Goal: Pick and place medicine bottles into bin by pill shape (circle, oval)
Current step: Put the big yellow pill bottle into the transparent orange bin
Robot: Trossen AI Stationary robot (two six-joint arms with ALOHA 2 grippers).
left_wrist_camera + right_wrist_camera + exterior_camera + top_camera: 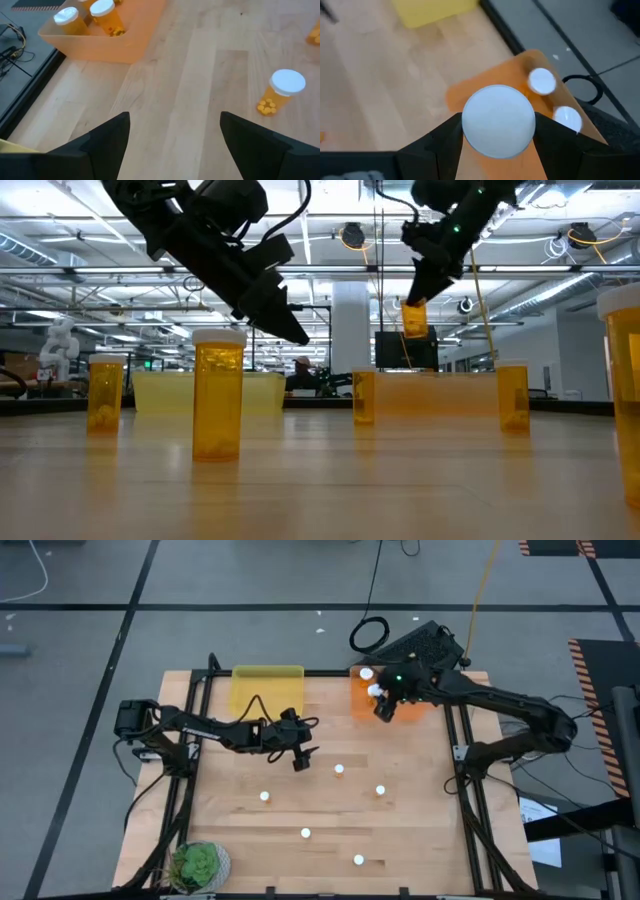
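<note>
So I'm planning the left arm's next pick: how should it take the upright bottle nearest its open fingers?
Probably from straight above, the fingers closing across the amber body just under the white cap. That medicine bottle stands upright with bare wood all round it, and the open left gripper hangs beside it. The right gripper is busy holding a bottle over the orange bin.

Tabletop [400,830]: we see pale wood planks inside a black frame.
Potted plant [197,865]: green, at the tabletop's near left corner.
Cable coil [369,634]: black, on the grey floor beyond the tabletop.
Floor tape [300,606]: we note dark lines.
</note>
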